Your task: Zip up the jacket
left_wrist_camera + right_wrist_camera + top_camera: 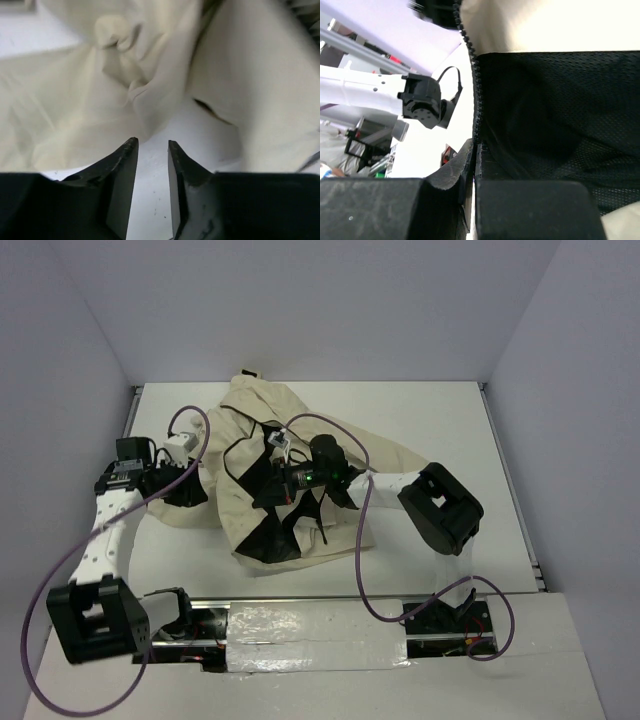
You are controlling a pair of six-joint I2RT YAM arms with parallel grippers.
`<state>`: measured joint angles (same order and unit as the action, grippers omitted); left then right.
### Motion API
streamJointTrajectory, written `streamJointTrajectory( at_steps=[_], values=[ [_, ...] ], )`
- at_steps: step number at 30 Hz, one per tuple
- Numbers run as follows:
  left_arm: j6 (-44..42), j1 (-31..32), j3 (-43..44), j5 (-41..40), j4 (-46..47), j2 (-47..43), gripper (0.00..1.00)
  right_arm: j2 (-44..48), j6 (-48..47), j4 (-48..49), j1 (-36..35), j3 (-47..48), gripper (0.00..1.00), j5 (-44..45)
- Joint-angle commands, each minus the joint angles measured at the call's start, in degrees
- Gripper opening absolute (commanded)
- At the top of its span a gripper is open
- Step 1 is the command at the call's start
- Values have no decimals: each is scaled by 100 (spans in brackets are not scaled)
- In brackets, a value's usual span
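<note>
The cream jacket (250,410) lies crumpled in the middle of the white table, its front open with dark lining (270,540) showing. My right gripper (277,480) is over the open front and shut on the jacket's zipper edge. In the right wrist view the dark zipper teeth (476,95) run down into the closed gripper (476,147), with black mesh lining (560,100) to the right. My left gripper (190,488) is at the jacket's left edge. In the left wrist view it (152,145) is open and empty, with bare table between the fingers and folded cream cloth (75,110) just ahead.
Purple cables (360,540) loop over the jacket and table. A metal rail (320,615) runs along the near edge. Grey walls close in the back and sides. The left arm's joint (425,102) shows in the right wrist view.
</note>
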<state>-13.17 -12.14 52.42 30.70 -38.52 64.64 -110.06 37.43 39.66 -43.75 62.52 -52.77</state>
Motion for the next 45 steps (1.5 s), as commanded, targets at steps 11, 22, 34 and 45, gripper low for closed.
streamJointTrajectory(
  at_steps=[11,22,34,45],
  values=[
    [403,1170,2919,-1892,1049,4862,57,-437,256,-37,-187,304,0,882],
    [-177,1170,5069,-1567,1620,5737,82,-1527,739,-380,-196,2237,0,1375],
    [431,-34,4163,-1119,135,3267,99,-1483,1504,314,-257,1940,0,1463],
    [991,176,966,859,-87,533,52,-842,2347,1227,-336,1096,0,1832]
  ],
)
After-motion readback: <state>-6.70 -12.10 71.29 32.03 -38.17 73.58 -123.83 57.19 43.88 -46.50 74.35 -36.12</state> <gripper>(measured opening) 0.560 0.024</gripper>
